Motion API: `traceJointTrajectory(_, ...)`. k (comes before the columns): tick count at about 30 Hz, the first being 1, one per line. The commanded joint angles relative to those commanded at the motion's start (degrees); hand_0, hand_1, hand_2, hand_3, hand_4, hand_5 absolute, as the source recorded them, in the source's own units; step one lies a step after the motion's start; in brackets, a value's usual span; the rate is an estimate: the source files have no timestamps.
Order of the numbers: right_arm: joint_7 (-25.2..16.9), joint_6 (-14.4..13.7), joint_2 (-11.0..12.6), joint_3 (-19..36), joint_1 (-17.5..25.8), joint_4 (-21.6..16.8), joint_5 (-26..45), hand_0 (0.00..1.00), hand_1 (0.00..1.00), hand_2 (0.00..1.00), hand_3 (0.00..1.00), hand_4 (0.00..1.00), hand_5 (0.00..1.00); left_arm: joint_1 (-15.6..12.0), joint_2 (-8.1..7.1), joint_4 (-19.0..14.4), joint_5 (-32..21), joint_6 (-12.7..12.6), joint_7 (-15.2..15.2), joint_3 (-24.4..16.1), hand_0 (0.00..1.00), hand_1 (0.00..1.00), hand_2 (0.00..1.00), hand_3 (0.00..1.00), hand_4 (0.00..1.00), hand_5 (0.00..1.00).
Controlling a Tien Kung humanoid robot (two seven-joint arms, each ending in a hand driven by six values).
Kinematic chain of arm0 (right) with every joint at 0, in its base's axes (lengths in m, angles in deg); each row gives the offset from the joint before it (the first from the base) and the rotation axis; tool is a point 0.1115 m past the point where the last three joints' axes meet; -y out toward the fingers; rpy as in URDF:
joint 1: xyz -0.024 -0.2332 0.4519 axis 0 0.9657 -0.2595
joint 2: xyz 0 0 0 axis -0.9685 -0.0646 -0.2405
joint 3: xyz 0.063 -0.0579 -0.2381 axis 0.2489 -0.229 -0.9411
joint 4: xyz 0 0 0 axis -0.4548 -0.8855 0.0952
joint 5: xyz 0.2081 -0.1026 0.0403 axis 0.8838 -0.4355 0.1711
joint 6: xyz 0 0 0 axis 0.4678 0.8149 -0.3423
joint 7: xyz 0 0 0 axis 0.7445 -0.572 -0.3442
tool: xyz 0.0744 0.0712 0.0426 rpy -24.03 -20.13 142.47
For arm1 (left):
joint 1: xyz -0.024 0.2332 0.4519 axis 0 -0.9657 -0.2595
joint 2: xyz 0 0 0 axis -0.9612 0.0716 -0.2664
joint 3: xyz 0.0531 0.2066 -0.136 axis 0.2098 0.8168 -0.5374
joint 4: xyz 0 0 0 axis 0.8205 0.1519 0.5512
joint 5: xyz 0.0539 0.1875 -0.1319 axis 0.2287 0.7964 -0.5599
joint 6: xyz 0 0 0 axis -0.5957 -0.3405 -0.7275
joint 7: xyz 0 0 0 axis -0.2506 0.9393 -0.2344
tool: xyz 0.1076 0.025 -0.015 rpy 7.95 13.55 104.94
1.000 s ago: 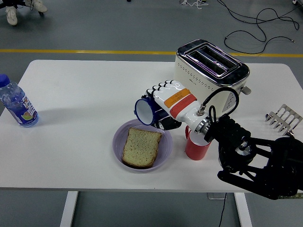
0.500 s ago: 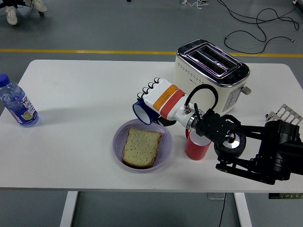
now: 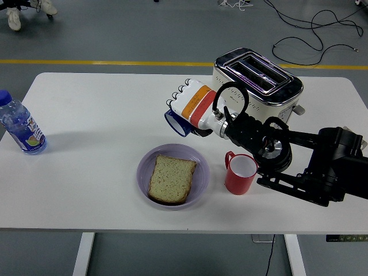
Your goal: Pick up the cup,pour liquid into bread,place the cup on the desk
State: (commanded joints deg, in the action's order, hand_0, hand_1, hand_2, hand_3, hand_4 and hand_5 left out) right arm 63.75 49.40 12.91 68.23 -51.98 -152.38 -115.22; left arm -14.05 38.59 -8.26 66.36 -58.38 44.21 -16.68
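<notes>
Blue cup [image 3: 175, 122] mostly hidden, right hand [image 3: 192, 107] fingers around it

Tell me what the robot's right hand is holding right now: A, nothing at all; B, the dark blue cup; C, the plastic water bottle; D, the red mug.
B: the right hand has its fingers wrapped around the dark blue cup, held tilted on its side above the table, while the red mug stands alone beside the purple bowl.
</notes>
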Motion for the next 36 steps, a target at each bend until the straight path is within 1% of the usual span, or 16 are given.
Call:
traceJointTrajectory(3, 0.39, 0.08, -0.16, 0.02, -0.36, -0.42, 0.0, 0.324, 0.275, 0.466, 0.51, 0.647, 0.002, 0.02, 0.01, 0.0, 0.16, -0.01, 0.0, -0.31, 0.66, 0.707, 0.726, 0.619, 0.37, 0.922)
traceJointTrajectory(7, 1.28, -1.1, -0.29, -0.56, -0.59, -0.95, 0.0, 0.311, 0.271, 0.461, 0.509, 0.639, 0.002, 0.07, 0.01, 0.0, 0.2, -0.03, -0.01, -0.46, 0.662, 0.708, 0.725, 0.619, 0.371, 0.923)
traceJointTrajectory(8, 2.04, -2.62, -0.32, -1.39, -0.43, -1.26, 0.9, 0.311, 0.271, 0.461, 0.509, 0.639, 0.002, 0.08, 0.01, 0.0, 0.33, -0.03, 0.02, -0.59, 0.662, 0.708, 0.725, 0.619, 0.371, 0.923)
traceJointTrajectory(10, 2.83, -4.44, -0.3, -2.24, -0.1, -1.6, 2.56, 0.311, 0.271, 0.461, 0.509, 0.639, 0.002, 0.06, 0.02, 0.0, 0.51, 0.0, 0.06, -0.7, 0.662, 0.708, 0.725, 0.619, 0.371, 0.923)
traceJointTrajectory(12, 3.94, -7.15, -0.05, -3.73, 0.71, -2.34, 6.31, 0.316, 0.271, 0.461, 0.506, 0.637, 0.002, 0.01, 0.06, 0.0, 0.79, 0.03, 0.12, -0.84, 0.661, 0.708, 0.725, 0.619, 0.371, 0.922)
traceJointTrajectory(13, 4.51, -9.22, 0.44, -4.79, 1.48, -3.23, 8.73, 0.316, 0.271, 0.461, 0.506, 0.637, 0.002, 0.01, 0.08, 0.0, 0.84, 0.05, 0.14, -0.86, 0.661, 0.708, 0.725, 0.619, 0.371, 0.922)
traceJointTrajectory(16, 5.03, -13.17, 1.46, -5.84, 3.02, -5.12, 15.07, 0.316, 0.271, 0.461, 0.506, 0.637, 0.002, 0.0, 0.11, 0.0, 0.95, 0.05, 0.15, -1.0, 0.661, 0.708, 0.725, 0.619, 0.371, 0.922)
traceJointTrajectory(18, 4.29, -14.62, 3.08, -3.31, 5.24, -7.82, 19.54, 0.317, 0.274, 0.463, 0.505, 0.631, 0.002, -0.04, 0.12, 0.0, 1.08, 0.05, 0.13, -1.1, 0.662, 0.708, 0.726, 0.62, 0.371, 0.923)
traceJointTrajectory(22, 3.45, -15.13, 5.19, 2.13, 8.34, -11.56, 27.84, 0.317, 0.274, 0.463, 0.505, 0.631, 0.002, 0.03, 0.12, 0.0, 1.15, 0.06, 0.07, -1.08, 0.662, 0.708, 0.726, 0.62, 0.371, 0.923)
traceJointTrajectory(23, 3.2, -15.11, 6.0, 4.44, 9.81, -13.07, 30.17, 0.316, 0.273, 0.465, 0.504, 0.637, 0.002, 0.02, 0.14, 0.0, 1.38, 0.09, 0.1, -1.32, 0.662, 0.708, 0.726, 0.62, 0.37, 0.922)
traceJointTrajectory(25, 2.14, -13.78, 7.1, 8.32, 11.98, -15.32, 33.85, 0.316, 0.273, 0.465, 0.504, 0.637, 0.002, -0.05, 0.2, 0.0, 1.56, 0.12, 0.13, -1.35, 0.662, 0.708, 0.726, 0.62, 0.37, 0.922)
traceJointTrajectory(28, 0.99, -13.69, 8.47, 14.1, 14.5, -18.04, 39.34, 0.316, 0.273, 0.465, 0.504, 0.637, 0.002, -0.23, 0.24, 0.0, 1.57, 0.15, 0.16, -1.22, 0.662, 0.708, 0.726, 0.62, 0.37, 0.922)
traceJointTrajectory(30, 0.01, -13.7, 10.32, 18.85, 17.3, -20.77, 44.16, 0.313, 0.274, 0.465, 0.503, 0.637, 0.002, -0.25, 0.18, 0.0, 1.65, 0.21, 0.09, -1.45, 0.662, 0.707, 0.726, 0.62, 0.371, 0.924)
traceJointTrajectory(31, -0.19, -13.77, 10.85, 21.08, 18.03, -21.46, 46.4, 0.313, 0.274, 0.465, 0.503, 0.637, 0.002, -0.26, 0.17, 0.0, 1.65, 0.2, 0.06, -1.55, 0.662, 0.707, 0.726, 0.62, 0.371, 0.924)
traceJointTrajectory(33, -0.82, -14.06, 12.68, 26.29, 20.76, -23.06, 51.61, 0.313, 0.274, 0.465, 0.503, 0.637, 0.002, -0.33, 0.17, 0.0, 1.6, 0.1, -0.05, -1.81, 0.662, 0.707, 0.726, 0.62, 0.371, 0.924)
traceJointTrajectory(36, -1.92, -15.06, 14.19, 33.04, 24.03, -24.01, 58.45, 0.315, 0.273, 0.464, 0.502, 0.647, 0.002, -0.34, 0.17, 0.0, 1.86, 0.07, -0.1, -2.19, 0.661, 0.707, 0.726, 0.619, 0.371, 0.923)
